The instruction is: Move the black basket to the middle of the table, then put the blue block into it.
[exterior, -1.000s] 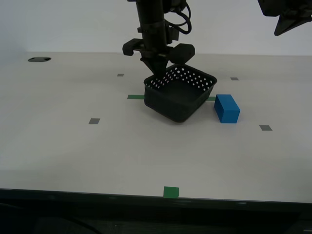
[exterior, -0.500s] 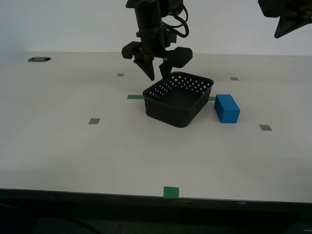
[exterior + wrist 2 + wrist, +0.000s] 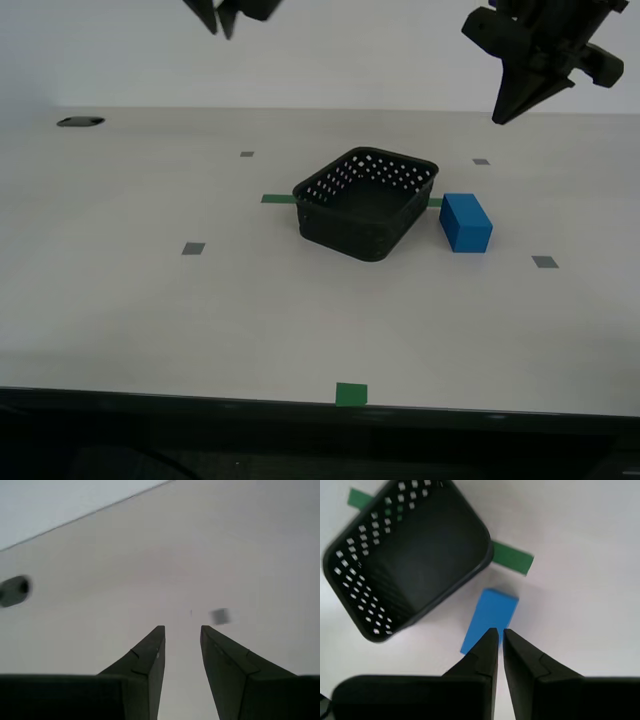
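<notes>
black basket (image 3: 366,203) sits mid-table (image 3: 150,300) on the green tape (image 3: 511,558), blue block (image 3: 465,222) just beside it; my first gripper (image 3: 499,633) hovers above the block, jaws near-closed and empty, likely lining up a pick; my second gripper (image 3: 182,629) high, slightly open, empty.

The black basket (image 3: 366,203) looks like moulded plastic with a matt to faintly satin finish; its walls are perforated with square holes. The blue block (image 3: 465,222) has smooth, plain, matt faces; its material cannot be told. The bench (image 3: 200,310) presents a smooth, matt off-white surface bearing flat green tape (image 3: 511,558). Both pincers, my first gripper (image 3: 500,632) and my second gripper (image 3: 182,628), show matt dark surfaces.
</notes>
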{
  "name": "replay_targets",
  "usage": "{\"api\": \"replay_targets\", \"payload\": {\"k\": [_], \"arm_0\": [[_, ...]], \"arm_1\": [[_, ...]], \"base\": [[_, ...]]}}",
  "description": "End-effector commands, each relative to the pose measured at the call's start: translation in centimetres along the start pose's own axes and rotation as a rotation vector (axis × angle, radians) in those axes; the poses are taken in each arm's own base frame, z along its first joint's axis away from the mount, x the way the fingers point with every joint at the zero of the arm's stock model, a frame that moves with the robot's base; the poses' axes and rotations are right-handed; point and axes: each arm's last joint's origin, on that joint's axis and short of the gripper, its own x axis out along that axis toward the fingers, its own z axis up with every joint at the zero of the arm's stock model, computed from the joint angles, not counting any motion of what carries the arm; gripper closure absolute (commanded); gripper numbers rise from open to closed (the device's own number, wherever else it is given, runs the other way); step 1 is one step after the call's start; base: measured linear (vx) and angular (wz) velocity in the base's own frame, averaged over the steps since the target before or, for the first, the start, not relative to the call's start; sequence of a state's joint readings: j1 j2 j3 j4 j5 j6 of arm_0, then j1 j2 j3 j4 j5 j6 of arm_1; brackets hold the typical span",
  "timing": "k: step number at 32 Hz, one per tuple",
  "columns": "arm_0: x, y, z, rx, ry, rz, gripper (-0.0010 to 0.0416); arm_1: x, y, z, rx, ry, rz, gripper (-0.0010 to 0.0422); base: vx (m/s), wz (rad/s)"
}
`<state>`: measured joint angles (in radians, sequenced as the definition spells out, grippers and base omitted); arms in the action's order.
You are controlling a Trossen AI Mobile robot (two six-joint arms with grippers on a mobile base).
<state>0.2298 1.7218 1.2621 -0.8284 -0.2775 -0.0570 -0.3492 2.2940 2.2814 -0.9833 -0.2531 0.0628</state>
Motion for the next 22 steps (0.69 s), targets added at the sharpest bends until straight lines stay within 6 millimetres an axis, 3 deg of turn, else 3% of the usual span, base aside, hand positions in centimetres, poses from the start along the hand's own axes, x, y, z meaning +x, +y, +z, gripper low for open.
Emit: {"api": "replay_targets", "payload": {"k": [1, 4, 5, 7, 9, 11, 17, 22], "arm_0": [[0.5, 0.0, -0.5, -0.004, 0.022, -0.003, 0.0325], [0.6, -0.1, -0.3, -0.003, 0.014, -0.010, 0.0270], [0.9, 0.1, -0.3, 0.004, 0.019, -0.010, 0.0231], [2.6, 0.8, -0.3, 0.009, 0.075, -0.002, 0.0142], [4.4, 0.9, -0.5, 0.017, 0.135, -0.033, 0.0086], [5.7, 1.1, -0.6, 0.021, 0.179, -0.085, 0.0060], [9.3, 1.5, -1.3, 0.027, 0.290, -0.092, 0.0058], [10.4, 2.5, -1.2, 0.020, 0.277, -0.089, 0.0058]], "arm_1": [[-0.8, 6.2, -0.4, -0.123, -0.016, 0.002, 0.0342], [-1.4, 8.5, -0.7, -0.168, -0.026, 0.008, 0.0353], [-1.3, 9.5, -0.8, -0.183, -0.024, 0.020, 0.0358], [-1.1, 10.7, -1.2, -0.182, -0.018, 0.038, 0.0370], [-1.0, 11.5, -1.2, -0.192, -0.033, 0.053, 0.0387], [-0.9, 12.7, -1.3, -0.208, -0.045, 0.069, 0.0409], [-0.7, 14.1, -1.8, -0.222, -0.039, 0.087, 0.0405], [-0.7, 14.2, -1.8, -0.213, -0.040, 0.089, 0.0406]], "base": [[0.000, 0.000], [0.000, 0.000], [0.000, 0.000], [0.000, 0.000], [0.000, 0.000], [0.000, 0.000], [0.000, 0.000], [0.000, 0.000]]}}
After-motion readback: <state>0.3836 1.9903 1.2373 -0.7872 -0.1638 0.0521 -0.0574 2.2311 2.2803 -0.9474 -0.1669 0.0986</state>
